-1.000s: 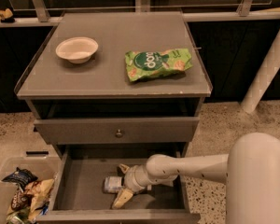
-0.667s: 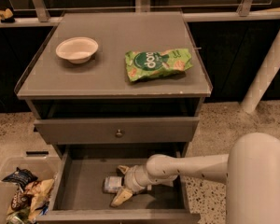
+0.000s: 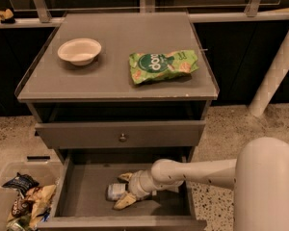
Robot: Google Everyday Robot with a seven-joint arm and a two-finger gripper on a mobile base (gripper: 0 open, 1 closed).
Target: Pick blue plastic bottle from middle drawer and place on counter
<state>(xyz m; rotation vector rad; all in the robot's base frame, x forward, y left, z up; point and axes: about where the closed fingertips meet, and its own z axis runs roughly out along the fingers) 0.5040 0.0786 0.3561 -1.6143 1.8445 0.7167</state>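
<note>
The blue plastic bottle [image 3: 115, 192] lies on its side on the floor of the open middle drawer [image 3: 86, 196], near the middle. My gripper [image 3: 124, 189] reaches into the drawer from the right, its pale fingers [image 3: 124, 201] above and below the bottle's right end, apart around it. Most of the bottle is hidden behind the gripper. The grey counter [image 3: 115, 76] above holds a white bowl [image 3: 79, 50] and a green snack bag [image 3: 163, 65].
A closed drawer front with a round knob [image 3: 122, 137] sits just above the open drawer. A clear bin of snack packets [image 3: 21, 201] stands on the floor at the left. My arm's white body [image 3: 265, 186] fills the lower right. A white post [image 3: 274, 71] leans at the right.
</note>
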